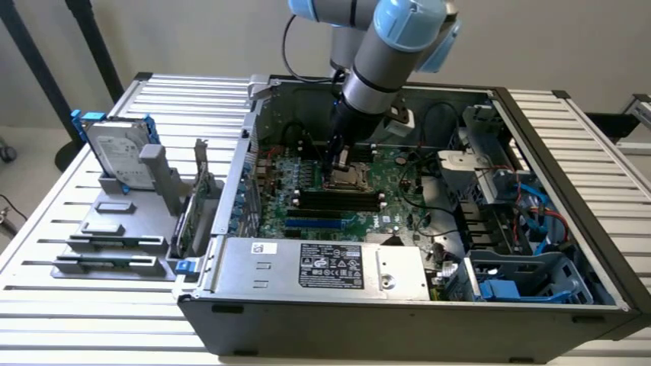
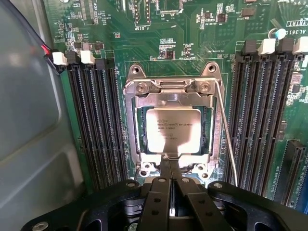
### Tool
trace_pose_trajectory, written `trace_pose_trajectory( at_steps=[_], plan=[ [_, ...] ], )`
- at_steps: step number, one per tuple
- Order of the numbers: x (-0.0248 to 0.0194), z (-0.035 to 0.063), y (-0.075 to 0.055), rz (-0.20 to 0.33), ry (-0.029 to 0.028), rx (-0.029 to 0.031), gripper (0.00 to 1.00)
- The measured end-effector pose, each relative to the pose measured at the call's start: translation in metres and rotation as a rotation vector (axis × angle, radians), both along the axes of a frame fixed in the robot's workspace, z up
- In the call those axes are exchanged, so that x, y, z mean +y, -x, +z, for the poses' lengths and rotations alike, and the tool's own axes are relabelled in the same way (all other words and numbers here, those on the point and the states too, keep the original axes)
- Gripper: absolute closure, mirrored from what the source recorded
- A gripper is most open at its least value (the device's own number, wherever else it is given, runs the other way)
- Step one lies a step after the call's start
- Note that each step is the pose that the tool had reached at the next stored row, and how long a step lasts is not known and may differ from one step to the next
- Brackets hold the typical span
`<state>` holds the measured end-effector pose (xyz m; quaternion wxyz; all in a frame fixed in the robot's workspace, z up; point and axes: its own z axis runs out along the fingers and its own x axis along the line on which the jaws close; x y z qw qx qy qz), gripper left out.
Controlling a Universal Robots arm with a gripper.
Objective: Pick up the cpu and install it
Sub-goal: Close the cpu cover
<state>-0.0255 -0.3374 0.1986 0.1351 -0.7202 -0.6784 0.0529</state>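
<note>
The cpu (image 2: pixel 173 130), a flat square chip with a silver-grey printed top, lies in the motherboard socket, inside the metal socket frame (image 2: pixel 171 89) that lies down around it. My gripper (image 2: pixel 169 166) is shut, its two black fingers pressed together, with the tips at the frame's small tab on the chip's near edge. I cannot tell whether the tips pinch that tab. The thin wire lever (image 2: pixel 227 130) runs along one side of the socket. In the exterior view the gripper (image 1: pixel 341 162) points down into the open computer case, just over the socket (image 1: pixel 351 181).
Black memory slots (image 2: pixel 96 125) flank the socket on both sides. A power supply (image 1: pixel 325 263) fills the case's front, and drive cages with blue parts (image 1: pixel 508 286) stand at the exterior view's right. A silver hard drive (image 1: pixel 117 156) in a blue bracket stands on a grey holder outside the case.
</note>
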Motion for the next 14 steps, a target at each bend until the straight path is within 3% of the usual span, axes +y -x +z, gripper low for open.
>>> trace_pose_trajectory(
  at_steps=[5, 10, 14],
  plan=[
    [-0.0004, 0.0024, 0.0, -0.001, -0.0111, 0.0152, 0.89],
    [-0.0058, 0.0063, 0.005, -0.002, -0.0204, 0.0266, 0.89],
    [-0.0095, 0.0093, 0.011, -0.004, -0.0296, 0.0315, 0.89]
  ],
)
